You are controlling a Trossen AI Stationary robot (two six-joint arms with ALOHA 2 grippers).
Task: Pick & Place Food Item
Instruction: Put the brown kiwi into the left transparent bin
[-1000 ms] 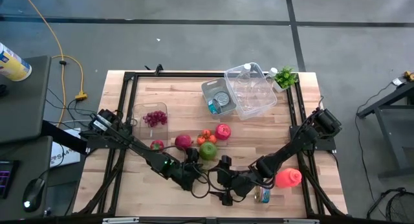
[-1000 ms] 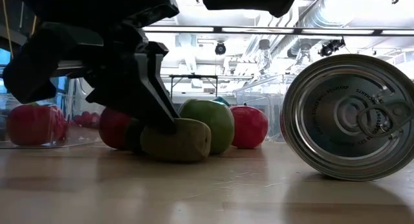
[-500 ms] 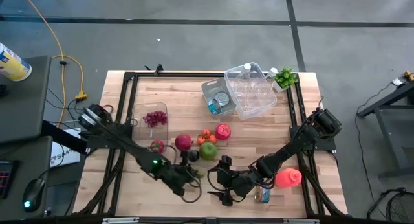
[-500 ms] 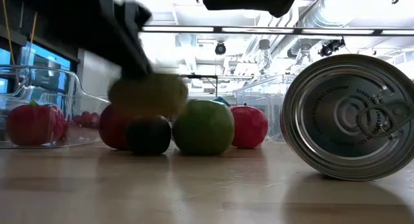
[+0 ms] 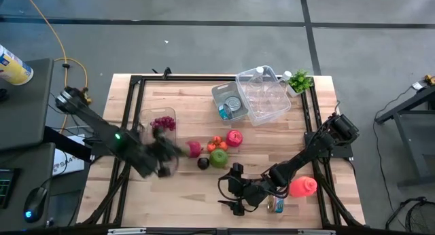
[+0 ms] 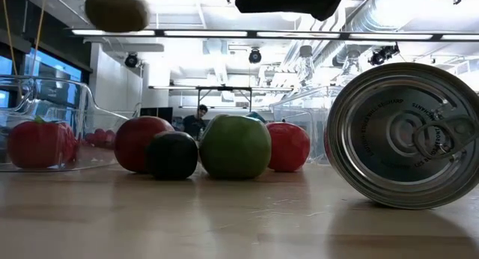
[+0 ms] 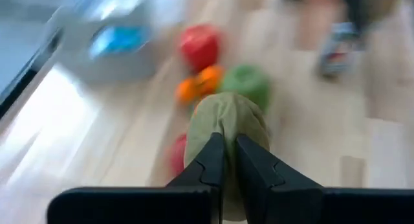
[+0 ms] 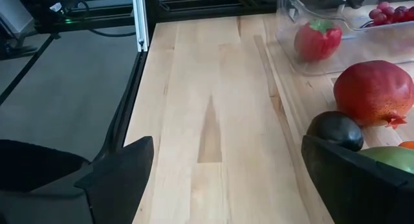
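My left gripper (image 5: 163, 160) is shut on an olive-brown, kiwi-like fruit (image 7: 226, 117). It holds the fruit high above the table, at the top left of the low view (image 6: 116, 10). It is near the clear container (image 5: 146, 121) that holds grapes (image 5: 162, 123). A dark avocado (image 5: 202, 163), a green apple (image 5: 218, 158) and a pomegranate (image 5: 194, 149) rest on the table to its right. My right gripper (image 5: 231, 194) is open and empty, well above the table near the front edge. My left gripper pinches the olive-brown fruit between its two fingers (image 7: 210, 162) at the end nearest the wrist (image 7: 223, 130). The fruit sticks out beyond the fingertips. It is lifted clear of the table.
A can (image 5: 275, 205) lies on its side by my right gripper, beside a red bottle (image 5: 302, 187). Small orange fruits (image 5: 216, 141) and a red fruit (image 5: 234, 137) sit mid-table. A clear bin (image 5: 265, 96) and a grey tray (image 5: 221, 92) stand at the back.
My left gripper has lifted the olive-brown fruit off the table from beside the avocado. It has carried it up and toward the table's left edge, to the clear container. The avocado, apple and pomegranate have stayed in place.
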